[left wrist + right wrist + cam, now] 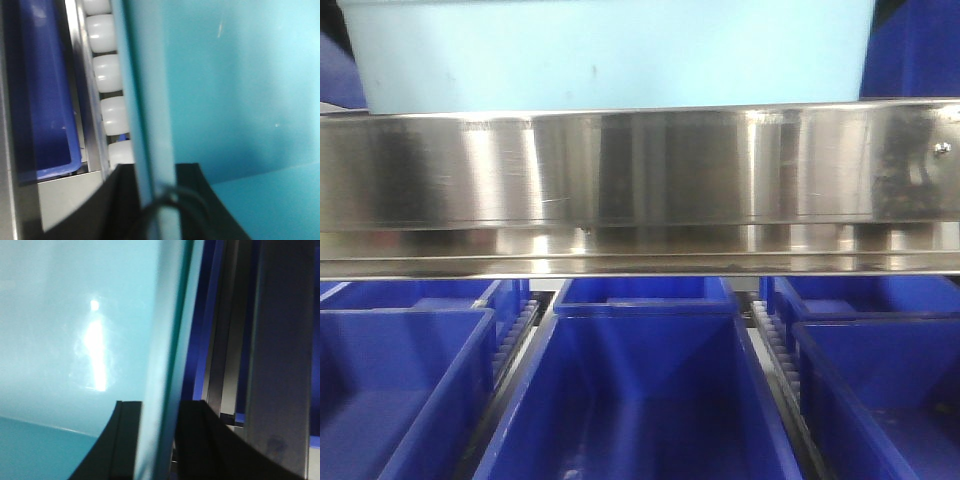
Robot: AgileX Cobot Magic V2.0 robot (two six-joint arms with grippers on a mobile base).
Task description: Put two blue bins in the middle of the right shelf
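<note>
Risk I watch for: left fingers (pixel 197 197) and right fingers (pixel 200 437) each pinch a side wall of the pale bin (pixel 610 55), just above the shelf rail (pixel 640 170), so uneven pulling could skew it against the rollers (pixel 112 75).

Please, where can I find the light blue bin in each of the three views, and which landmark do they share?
Front view: light blue bin at the top, above the steel rail.
Left wrist view: it fills the right side, its wall between the left gripper fingers.
Right wrist view: it fills the left side, its wall between the right gripper fingers.
Shared landmark: the dark blue bins.
</note>
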